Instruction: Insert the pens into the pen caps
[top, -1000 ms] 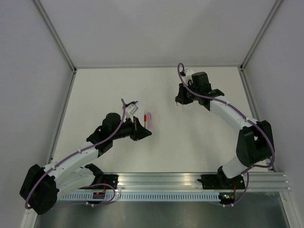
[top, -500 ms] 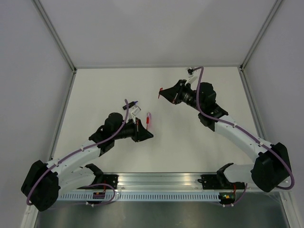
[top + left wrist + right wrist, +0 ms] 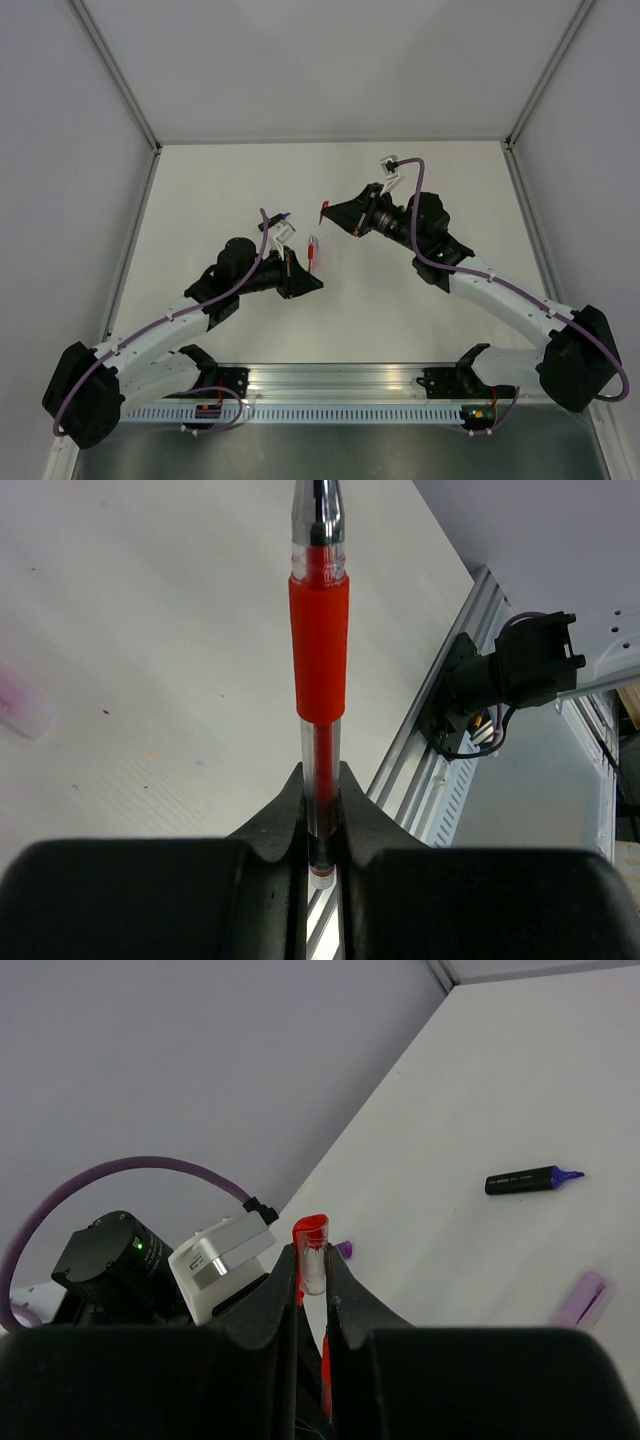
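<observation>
The red pen [image 3: 319, 660] is clamped by its rear end in the left tool [image 3: 320, 780] and held above the middle of the table [image 3: 230, 180]. The red cap [image 3: 311, 1240] is pinched in the narrow right tool [image 3: 311, 1258]. Within the last second the right arm has risen, turned and moved a little to the left. The cap now sits near the pen's writing end, still apart, and we judge alignment to be the step in hand. The right wrist view shows the dark purple pen [image 3: 533, 1179], pale pink pen [image 3: 580, 1300] and small purple cap [image 3: 343, 1249] lying on the table. Only the left wrist view shows the grip on the barrel.
</observation>
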`<state>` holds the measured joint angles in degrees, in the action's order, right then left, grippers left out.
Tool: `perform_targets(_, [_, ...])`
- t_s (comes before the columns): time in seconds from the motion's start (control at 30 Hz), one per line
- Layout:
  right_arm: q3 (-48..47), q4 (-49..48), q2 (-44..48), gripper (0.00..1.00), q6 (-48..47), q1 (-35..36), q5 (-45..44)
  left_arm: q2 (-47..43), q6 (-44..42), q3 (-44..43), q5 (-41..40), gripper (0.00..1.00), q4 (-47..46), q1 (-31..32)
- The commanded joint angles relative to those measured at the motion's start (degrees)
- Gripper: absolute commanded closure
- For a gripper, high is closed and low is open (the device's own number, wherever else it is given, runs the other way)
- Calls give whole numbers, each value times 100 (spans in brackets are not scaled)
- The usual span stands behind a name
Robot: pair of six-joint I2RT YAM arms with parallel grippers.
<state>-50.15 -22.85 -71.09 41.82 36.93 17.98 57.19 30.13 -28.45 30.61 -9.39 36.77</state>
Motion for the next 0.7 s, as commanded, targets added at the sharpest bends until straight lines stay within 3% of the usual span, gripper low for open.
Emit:
perform_targets(0.0, [67,-369,-63,100,89,130,-57,-103,-60,-91,138,98,-274,32])
perform_targets(0.67, [102,-527,-441,100,36,341,-31,-155,-104,-91,68,98,-204,32])
